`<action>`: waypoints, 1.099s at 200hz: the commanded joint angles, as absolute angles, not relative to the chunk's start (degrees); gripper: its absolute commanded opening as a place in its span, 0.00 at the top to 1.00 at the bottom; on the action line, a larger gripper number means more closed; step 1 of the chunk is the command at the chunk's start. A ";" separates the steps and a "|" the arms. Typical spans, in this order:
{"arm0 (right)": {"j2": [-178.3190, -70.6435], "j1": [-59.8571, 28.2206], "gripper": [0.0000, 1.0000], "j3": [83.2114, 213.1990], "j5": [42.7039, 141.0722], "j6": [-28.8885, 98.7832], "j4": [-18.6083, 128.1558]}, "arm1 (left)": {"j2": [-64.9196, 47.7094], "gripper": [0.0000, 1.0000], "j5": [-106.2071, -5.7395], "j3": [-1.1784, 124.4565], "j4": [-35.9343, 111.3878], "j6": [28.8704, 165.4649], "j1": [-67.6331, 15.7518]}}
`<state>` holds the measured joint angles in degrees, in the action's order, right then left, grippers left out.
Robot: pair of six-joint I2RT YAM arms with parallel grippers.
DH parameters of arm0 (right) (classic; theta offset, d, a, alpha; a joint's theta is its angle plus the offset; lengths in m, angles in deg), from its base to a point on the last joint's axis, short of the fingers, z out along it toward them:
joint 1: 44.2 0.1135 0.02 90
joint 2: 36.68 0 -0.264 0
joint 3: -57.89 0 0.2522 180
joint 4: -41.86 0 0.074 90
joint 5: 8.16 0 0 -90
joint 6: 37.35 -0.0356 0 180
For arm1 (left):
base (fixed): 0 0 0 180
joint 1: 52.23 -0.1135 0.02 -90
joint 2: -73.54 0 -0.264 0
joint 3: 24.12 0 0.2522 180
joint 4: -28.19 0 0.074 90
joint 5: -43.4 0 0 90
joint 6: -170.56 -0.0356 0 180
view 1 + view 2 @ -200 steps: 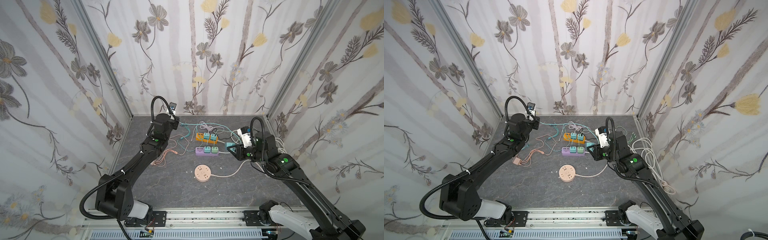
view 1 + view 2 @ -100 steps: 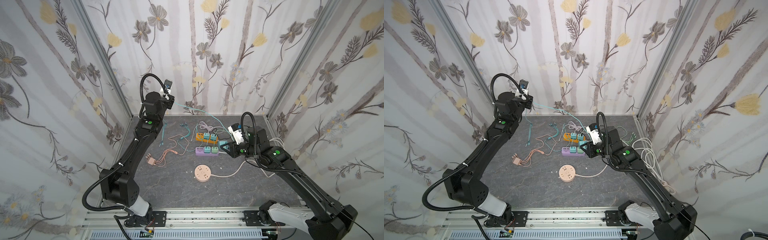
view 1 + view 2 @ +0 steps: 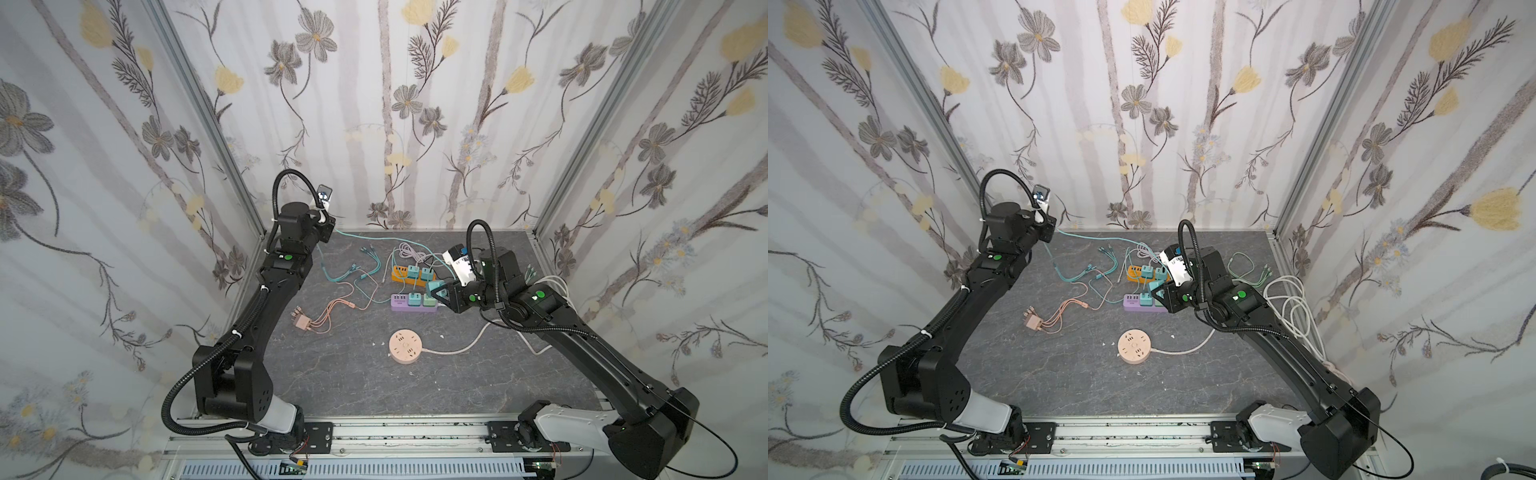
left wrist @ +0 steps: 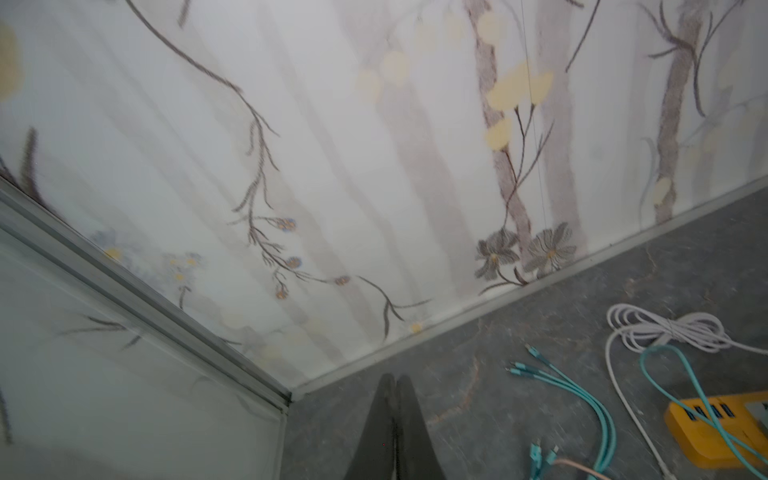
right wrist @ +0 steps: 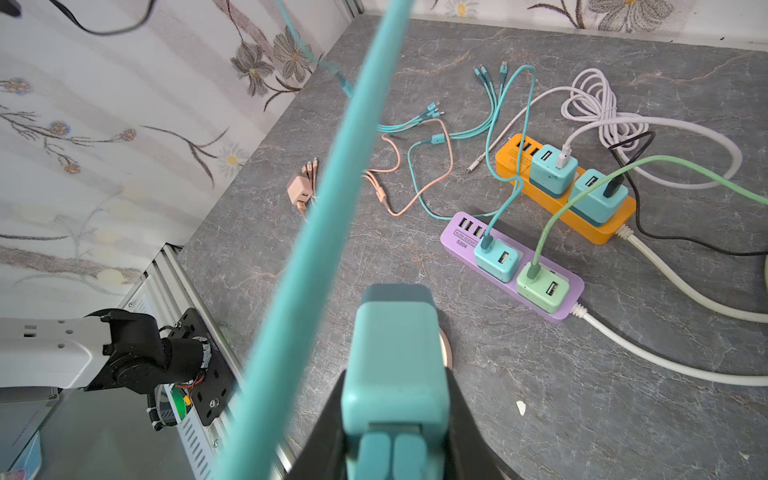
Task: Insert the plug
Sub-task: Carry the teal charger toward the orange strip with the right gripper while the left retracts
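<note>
holds teal plug (image 5: 395,353) clamped in right jaws, above table (image 3: 353,386), near purple strip (image 5: 511,266) — not in any socket yet. shows left jaws pressed together, high by back corner. leaves lining up, pushing in.

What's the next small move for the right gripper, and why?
Probably ease the right gripper down toward the round pink socket. It is shut on the teal adapter, and that socket sits just past the adapter's tip with nothing plugged in, while the purple strip and orange strip each carry two adapters. The left gripper holds the teal cable off the table.
</note>
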<state>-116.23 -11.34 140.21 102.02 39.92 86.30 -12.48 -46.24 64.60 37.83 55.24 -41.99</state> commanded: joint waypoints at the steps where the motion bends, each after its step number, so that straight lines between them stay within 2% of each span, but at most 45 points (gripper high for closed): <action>1: -117.72 -10.85 1.00 141.63 102.43 41.35 85.94 | -12.21 1.00 -42.59 57.55 36.83 63.27 -41.18; 47: -123.03 -9.97 1.00 145.18 102.44 52.49 95.14 | -13.78 1.00 -32.60 51.29 42.57 67.29 -40.89; 74: -128.29 -9.08 1.00 149.77 101.80 58.87 102.45 | -13.78 0.85 -32.89 50.54 48.23 68.03 -41.14; 101: -133.26 -8.34 1.00 151.99 101.38 62.06 103.70 | -15.77 0.83 -34.23 51.32 52.45 69.20 -41.20; 113: -134.53 -8.34 1.00 152.91 99.98 62.07 103.48 | -16.28 0.74 -34.19 51.68 54.16 69.22 -41.41; 135: -136.17 -8.64 1.00 154.71 96.62 59.30 103.25 | -14.61 0.45 -34.21 50.77 56.24 69.79 -42.24; 153: -136.52 -10.03 1.00 155.50 94.68 54.05 101.99 | -11.84 0.34 -32.19 49.01 57.14 71.86 -42.73; 176: -135.66 -13.13 1.00 154.78 97.20 47.17 98.10 | -9.66 0.18 -28.75 46.85 58.21 73.05 -42.74; 197: -134.93 -14.33 1.00 154.40 99.38 43.95 95.38 | -7.76 0.17 -35.83 46.37 61.29 70.92 -42.74; 220: -135.87 -14.91 1.00 155.55 99.92 41.37 94.71 | -3.05 0.15 -58.36 44.81 62.62 65.53 -42.56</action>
<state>-135.42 -14.40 154.54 97.65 46.47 99.17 -6.73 -37.17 45.91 60.30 70.23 -42.65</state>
